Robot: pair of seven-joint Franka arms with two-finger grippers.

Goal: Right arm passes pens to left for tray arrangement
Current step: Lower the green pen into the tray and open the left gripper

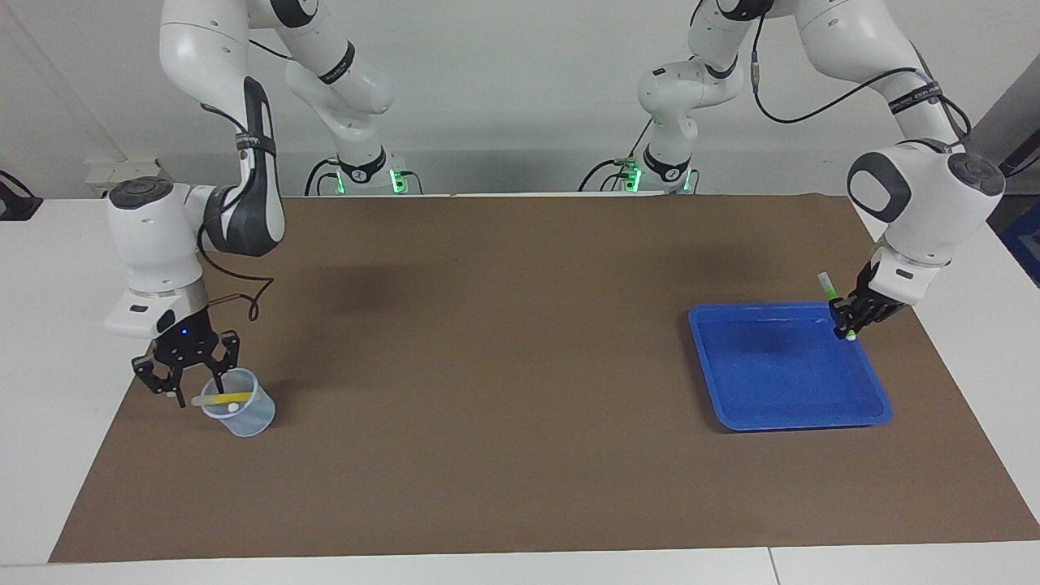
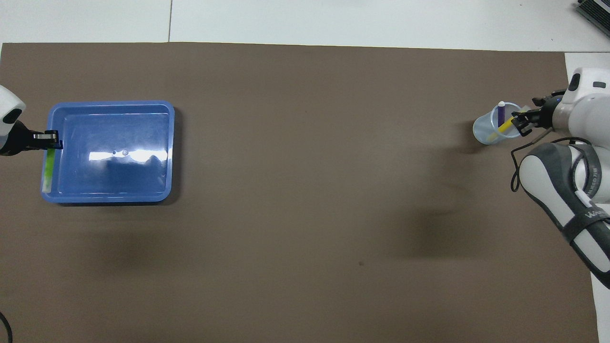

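Brown matting covers the table. Clamped on the green pen (image 1: 838, 309), the left gripper (image 1: 849, 319) tips it over the blue tray (image 1: 735, 406) for a rim-side spot. Jaws apart, the right gripper (image 1: 188, 380) hovers just above the cup (image 1: 248, 418) rim (yellow pen (image 1: 219, 399) likely next; purple pen (image 2: 501, 114) stands inside).

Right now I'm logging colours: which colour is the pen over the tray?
Bright green pen, clearest in the overhead view.

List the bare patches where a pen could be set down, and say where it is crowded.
Free: the floor of the blue tray, and the wide brown mat between tray and cup. Crowded: the cup, holding the yellow pen and purple pen under the right gripper; the tray's corner under the left gripper with its green pen.
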